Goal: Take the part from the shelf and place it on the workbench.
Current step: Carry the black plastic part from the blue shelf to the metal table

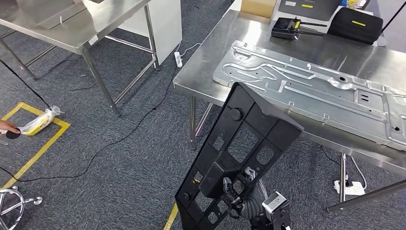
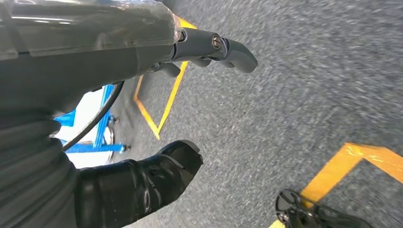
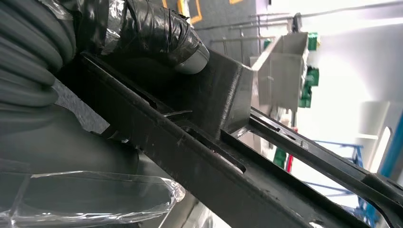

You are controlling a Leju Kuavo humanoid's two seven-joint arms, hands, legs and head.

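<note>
Black plastic part [image 1: 238,158], one: held up tilted in the air by the right hand [image 1: 234,191], just before the near edge of the workbench [image 1: 210,62]. The right wrist view shows the thumb [image 3: 157,35] pressed on the part's flat rib. Metal panel [image 1: 316,86], one, flat on the workbench. Left hand [image 2: 142,118]: hanging over grey carpet [image 2: 294,95], fingers spread, holding nothing. Steel tables, two.

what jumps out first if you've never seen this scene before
A big black perforated part held up by the right hand, tilted in the lower middle of the head view. Behind it, a long stamped metal panel lies flat on the steel workbench, with yellow floor tape at left.
</note>
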